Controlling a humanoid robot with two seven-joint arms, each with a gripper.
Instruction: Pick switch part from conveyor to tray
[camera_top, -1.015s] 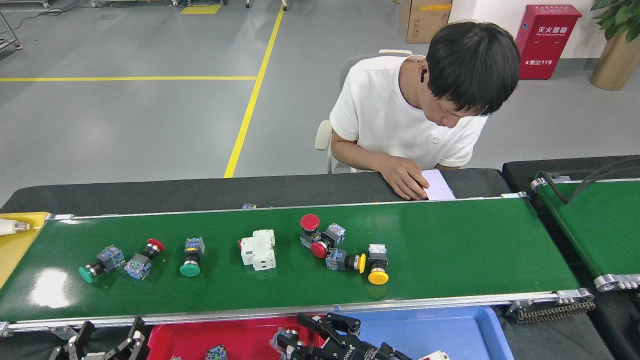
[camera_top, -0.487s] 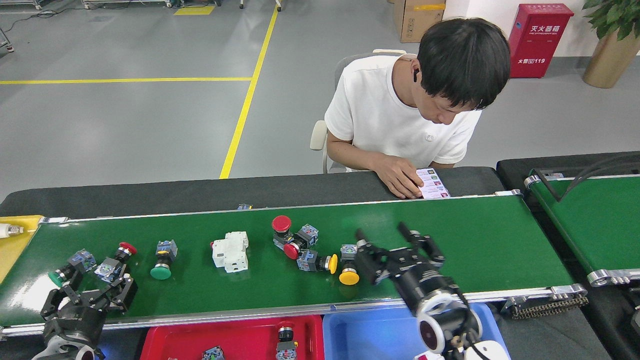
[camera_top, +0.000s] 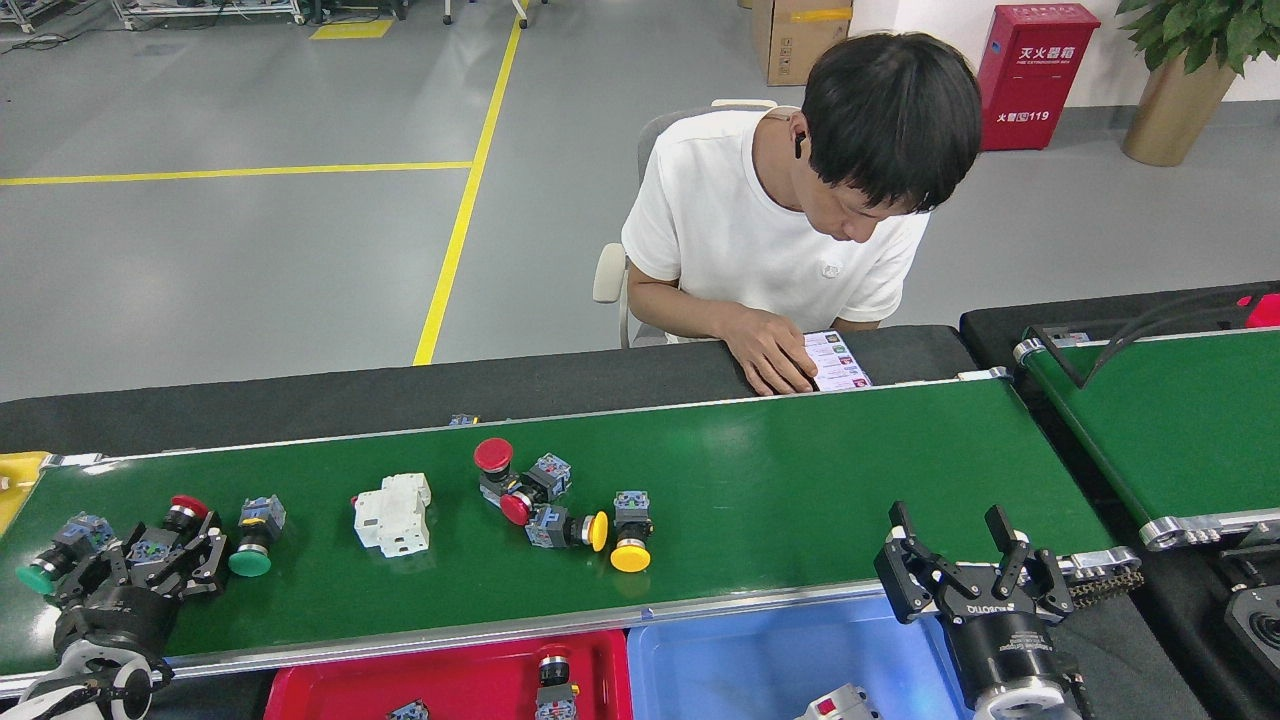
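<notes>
While parts lie spread along the belt, the sorting reads as partly done.
Conveyor: the conveyor (camera_top: 800, 500) runs across in front of both tools, on a dark surface (camera_top: 300, 395) where a person (camera_top: 780, 230) sits on the far side.
Trays: the red tray (camera_top: 450, 685) and blue tray (camera_top: 760, 665) sit on the near side of the belt, between the two tools.
Right tool: the right tool (camera_top: 955, 545) hovers at the belt's near edge with its fingers spread and nothing between them; every part lies well to its left.
Left tool: the left tool (camera_top: 140, 570) is down on the belt over a red-capped switch part (camera_top: 178, 512), fingers either side; whether it grips, I cannot tell.
Beside the left tool: a green-capped switch (camera_top: 252, 545) just to its right, another green-capped one (camera_top: 50, 560) just to its left.
Further right of it: a white breaker (camera_top: 392, 512), then a cluster of red and yellow switches (camera_top: 560, 505).
Done: a few parts lie in the red tray, one in the blue.
Left: eight or so parts are on the belt.
Hard to see: both trays are cut off at the bottom edge, so their contents cannot be counted; the left tool's fingertips blend into the part.
</notes>
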